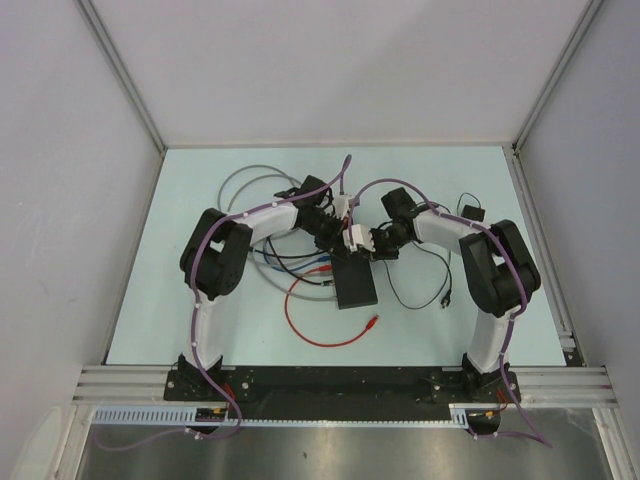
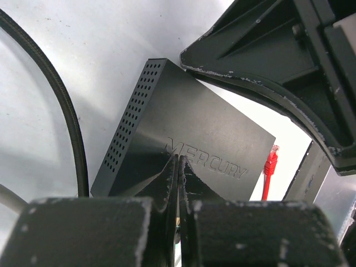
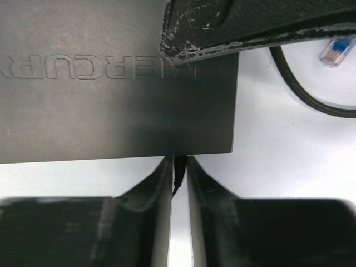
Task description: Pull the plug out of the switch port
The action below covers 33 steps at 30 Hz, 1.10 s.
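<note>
Left gripper point(image 2: 178, 167): fingers fully together, nothing between them. The tips appear to rest on the top face of the switch point(image 2: 183, 128), just short of the embossed "MERCURY" lettering. The switch lies flat on the tabletop point(image 2: 67, 44), directly under and ahead of this gripper. Its perforated side wall runs off to the gripper's left. Further left, a thick black cable point(image 2: 72, 128) curves over the tabletop, apart from the switch. Ahead and to the right, past the switch's far edge, a red plug point(image 2: 271, 164) lies loose.

Right gripper point(image 3: 178, 162): narrow. Its fingers stand either side of a small black plug point(image 3: 179, 171), which sits in the switch's edge straight ahead of the tips, near a corner. The gaps between pads and plug are hair-thin. Cannot tell whether the pads actually clamp it. The switch fills the view ahead and to the left of this gripper, lettering upside down from here. Ahead and to the right, a scuffed finger of the left gripper overhangs the switch's corner. Further right lie a dark cord point(image 3: 300, 89) and a blue plug point(image 3: 335, 51) on the tabletop, both apart from the switch.

Overhead: both grippers meet at the far end of the switch from opposite sides, left gripper on top, right gripper at the edge. A red cable point(image 1: 345, 344) loops on the tabletop behind the grippers, toward the arm bases.
</note>
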Motion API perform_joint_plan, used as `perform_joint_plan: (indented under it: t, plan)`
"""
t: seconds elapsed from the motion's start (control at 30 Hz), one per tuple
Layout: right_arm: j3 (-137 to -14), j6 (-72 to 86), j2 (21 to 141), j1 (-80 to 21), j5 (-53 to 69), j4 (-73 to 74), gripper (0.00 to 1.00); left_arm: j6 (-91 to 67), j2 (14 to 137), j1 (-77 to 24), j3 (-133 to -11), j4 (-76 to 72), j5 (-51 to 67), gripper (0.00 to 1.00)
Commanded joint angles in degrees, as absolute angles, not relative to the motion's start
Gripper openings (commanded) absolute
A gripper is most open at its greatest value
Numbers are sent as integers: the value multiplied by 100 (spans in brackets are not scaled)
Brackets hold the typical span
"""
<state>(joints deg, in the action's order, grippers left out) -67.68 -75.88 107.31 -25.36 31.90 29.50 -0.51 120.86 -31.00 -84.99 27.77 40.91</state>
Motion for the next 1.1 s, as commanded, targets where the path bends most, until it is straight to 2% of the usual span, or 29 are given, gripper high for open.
perform_joint_plan:
  t: [0.0,0.17,0.47,0.73,1.07]
  plan:
    - [-6855,-7646,10793,-2716,3533,3541,12,343,12375,-3067,-8429,3015,3261,0]
    - [-6864,-7664,10705,-2733,3568,3708,5,334,12392,-3067,-8437,3006,3269,0]
    - [-6855,-7542,10688,-2786,3060,3517,0,352,12480,-3067,-8517,3023,3261,0]
    - [-6855,-7418,10687,-2848,2935,3120,0,360,12524,-3059,-8578,3050,3278,0]
    - [-6864,-7506,10714,-2725,3120,3927,0,360,12586,-3050,-8596,3067,3287,0]
